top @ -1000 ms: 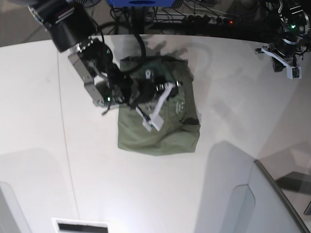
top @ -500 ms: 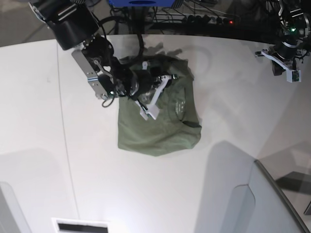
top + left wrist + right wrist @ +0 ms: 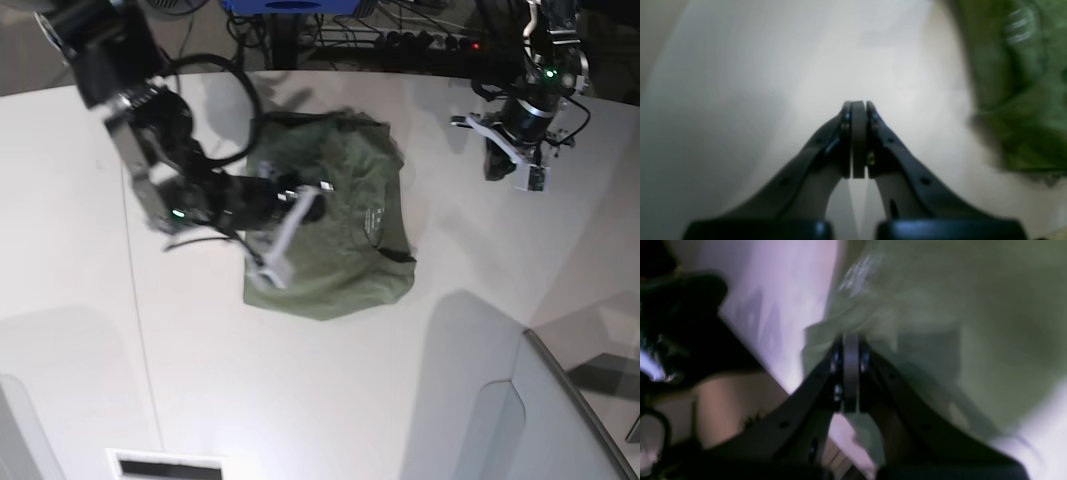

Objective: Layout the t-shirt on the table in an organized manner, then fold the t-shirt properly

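The olive-green t-shirt (image 3: 345, 200) lies bunched in a rough rectangle on the white table (image 3: 80, 300), and it fills the blurred right wrist view (image 3: 957, 323). My right gripper (image 3: 268, 275) is low over the shirt's middle. It is shut (image 3: 850, 336), pads flush, its tips against a fold of cloth; no cloth shows between them. My left gripper (image 3: 520, 175) hangs shut (image 3: 858, 103) above bare table (image 3: 773, 66), right of the shirt (image 3: 1017, 100) and apart from it.
A grey angled panel (image 3: 560, 420) rises at the front right. Cables and a power strip (image 3: 430, 40) run behind the curved far edge. A thin dark seam (image 3: 140, 330) crosses the tabletop on the left. A dark slot (image 3: 165, 465) sits at the front edge.
My right arm moved a little left and towards the front, still over the shirt's middle. My left arm came in from the far right corner towards the shirt. The shirt has barely shifted.
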